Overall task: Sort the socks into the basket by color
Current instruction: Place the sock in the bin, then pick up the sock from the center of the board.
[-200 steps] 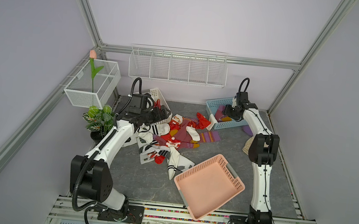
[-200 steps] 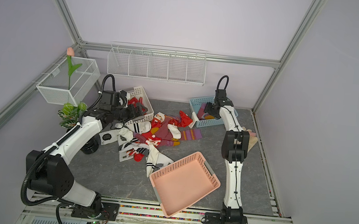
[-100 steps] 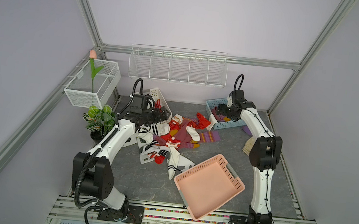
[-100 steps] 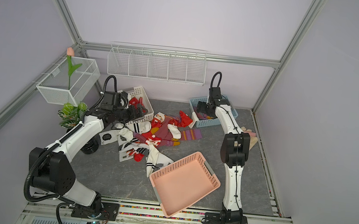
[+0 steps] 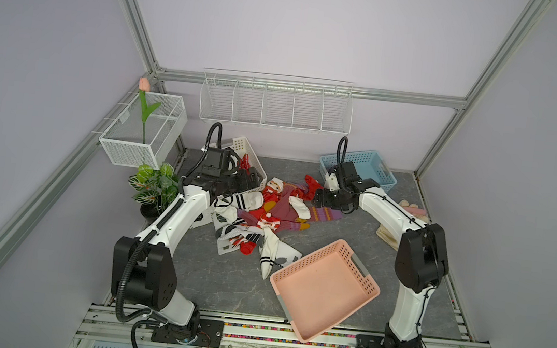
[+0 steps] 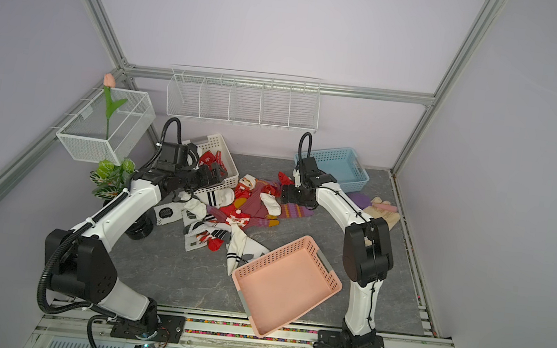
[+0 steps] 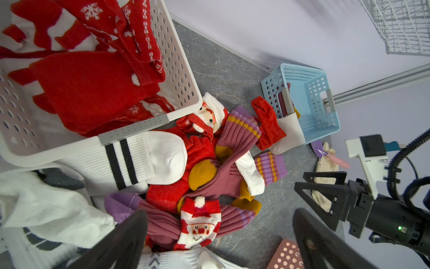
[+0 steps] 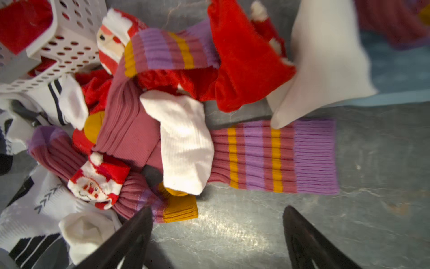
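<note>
Plainly, the left gripper (image 7: 220,213) hung just beside the white basket (image 7: 135,127), its fingers (image 7: 121,244) spread wide with nothing between them, above the edge of the loose socks (image 5: 272,213). That heap lay on the grey floor touching the white basket's front rim. It held a black-striped white sock (image 7: 139,160) pressed against the rim, Santa-face socks (image 8: 97,179), maroon socks with orange toes (image 7: 232,139) and a plain white sock (image 8: 183,139) draped across a purple-striped cuff (image 8: 279,156). Red snowflake socks (image 7: 93,88) filled the white basket itself. Across the heap from the white basket, the right gripper (image 8: 218,209) hovered low over bare floor next to that cuff, fingers (image 8: 121,244) likewise wide apart and empty. Beyond it stood the blue basket (image 5: 374,164), with a maroon sock (image 7: 282,102) inside and a red stocking with a white cuff (image 7: 267,123) leaning on its wall. Well apart from the white basket, past the heap, sat the pink basket (image 5: 310,260), one corner over the front rail.
</note>
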Controlling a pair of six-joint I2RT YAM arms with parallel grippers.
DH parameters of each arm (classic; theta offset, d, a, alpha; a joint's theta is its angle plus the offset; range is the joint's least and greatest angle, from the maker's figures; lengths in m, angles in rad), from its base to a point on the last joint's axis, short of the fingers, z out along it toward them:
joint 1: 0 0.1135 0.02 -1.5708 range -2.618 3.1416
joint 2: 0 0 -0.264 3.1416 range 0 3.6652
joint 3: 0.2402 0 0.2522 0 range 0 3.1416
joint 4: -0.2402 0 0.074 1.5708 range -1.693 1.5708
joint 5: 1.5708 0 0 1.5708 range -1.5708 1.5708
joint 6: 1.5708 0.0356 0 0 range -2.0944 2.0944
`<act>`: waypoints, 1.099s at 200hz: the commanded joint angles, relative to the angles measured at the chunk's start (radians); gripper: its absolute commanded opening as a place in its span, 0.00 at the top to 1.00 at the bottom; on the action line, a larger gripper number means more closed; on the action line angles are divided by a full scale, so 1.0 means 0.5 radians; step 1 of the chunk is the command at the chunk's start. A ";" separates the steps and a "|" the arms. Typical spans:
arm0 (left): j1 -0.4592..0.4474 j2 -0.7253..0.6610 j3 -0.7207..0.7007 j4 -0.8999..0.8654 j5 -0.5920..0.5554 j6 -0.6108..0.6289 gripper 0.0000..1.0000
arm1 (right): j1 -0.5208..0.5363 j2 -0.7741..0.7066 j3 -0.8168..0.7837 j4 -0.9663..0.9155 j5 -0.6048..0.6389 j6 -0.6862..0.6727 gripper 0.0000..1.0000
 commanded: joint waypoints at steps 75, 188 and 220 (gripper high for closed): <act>-0.016 0.064 0.040 0.007 0.026 -0.004 1.00 | 0.089 0.101 0.099 0.010 -0.108 -0.066 0.10; -0.047 0.055 0.093 -0.137 -0.071 0.055 0.35 | 0.092 0.430 0.302 -0.058 0.075 -0.136 0.06; -0.060 0.018 0.086 -0.147 -0.136 0.067 0.00 | 0.088 0.472 0.274 -0.072 0.188 -0.151 0.06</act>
